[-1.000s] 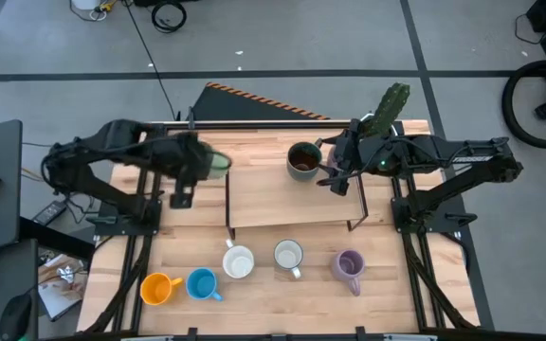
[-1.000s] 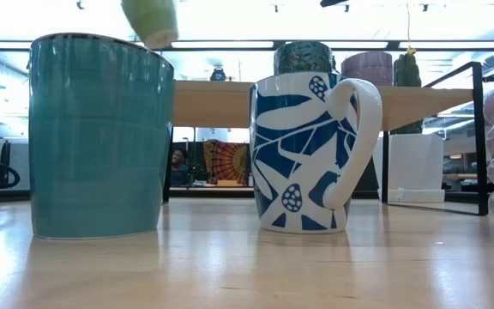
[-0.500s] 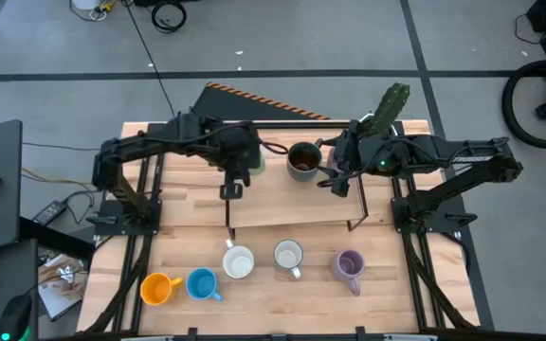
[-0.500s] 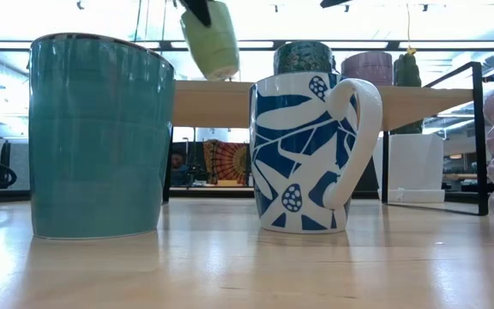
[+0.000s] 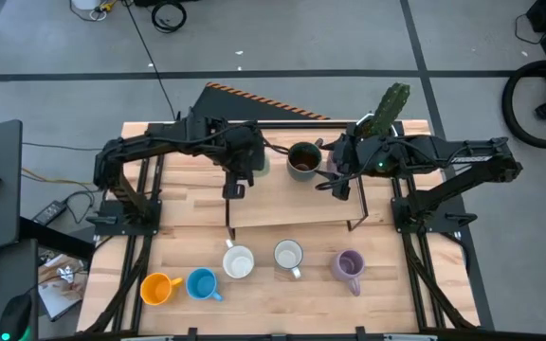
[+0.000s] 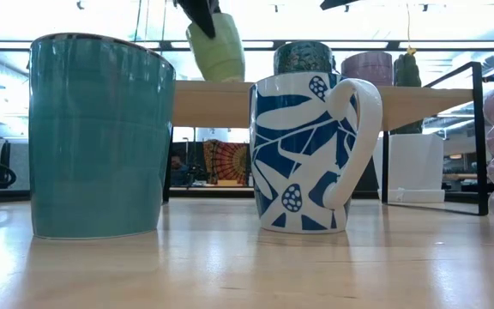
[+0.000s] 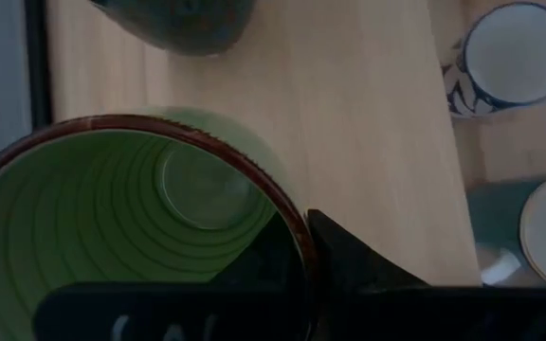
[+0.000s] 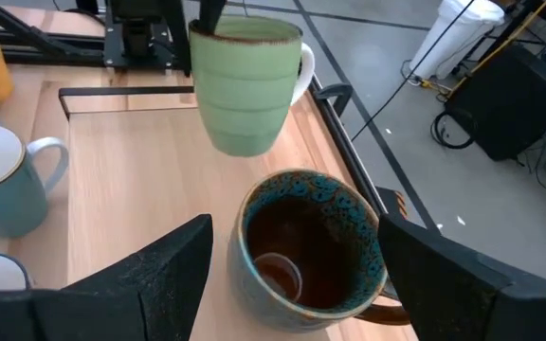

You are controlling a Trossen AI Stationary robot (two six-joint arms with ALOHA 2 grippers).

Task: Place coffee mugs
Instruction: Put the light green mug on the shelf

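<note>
green mug held above the raised shelf

the left gripper [image 5: 242, 163] is clamped on the rim of the pale green ribbed ceramic mug [image 8: 245, 85], one dark finger [image 7: 349, 260] outside the wall and the other inside. the mug hangs from it clear of the raised light wooden shelf [image 5: 273, 199], slightly tilted in the low view [image 6: 216, 50].

the right gripper [image 5: 335, 175] hovers above the same shelf with its fingers [image 8: 173, 275] spread wide apart, gripping nothing. the dark brown glazed mug with a teal speckled rim [image 8: 306, 251] stands on the shelf between those spread fingers, just beside the hanging green mug.

on the lower table, towards the front edge from both grippers, stand an orange mug [image 5: 158, 287], a blue mug [image 5: 202, 283], a teal mug with a white inside [image 5: 239, 261], a white mug with a blue leaf pattern [image 5: 288, 255] and a lavender ribbed mug [image 5: 349, 266] in a loose row.

behind the right gripper stands a green cactus [image 5: 387, 106].
</note>
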